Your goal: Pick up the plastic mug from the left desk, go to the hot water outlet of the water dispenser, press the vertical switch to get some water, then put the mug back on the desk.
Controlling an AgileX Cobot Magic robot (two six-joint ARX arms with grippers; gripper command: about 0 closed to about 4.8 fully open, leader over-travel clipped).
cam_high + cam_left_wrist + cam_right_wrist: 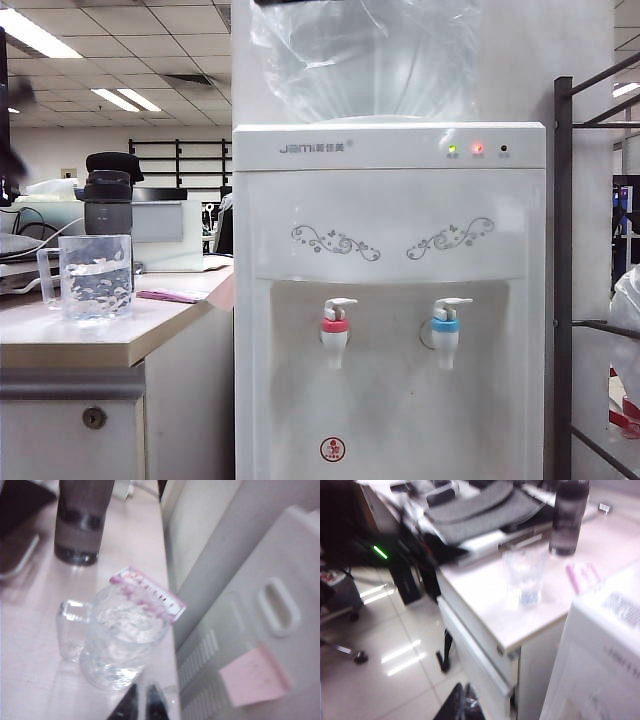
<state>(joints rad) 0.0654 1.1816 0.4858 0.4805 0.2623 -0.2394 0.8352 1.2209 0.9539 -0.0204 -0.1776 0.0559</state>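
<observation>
Both tools [142, 705] [462, 702] shut, apart from mug [122, 640]

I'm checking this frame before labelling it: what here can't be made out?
- Plastic mug: its print, blurred in every view.
- Left gripper: cut by the left wrist picture's edge, fingertips close together above the left desk.
- Right gripper: likewise cut off, over the floor.
- Neither arm shows in the exterior view.
</observation>
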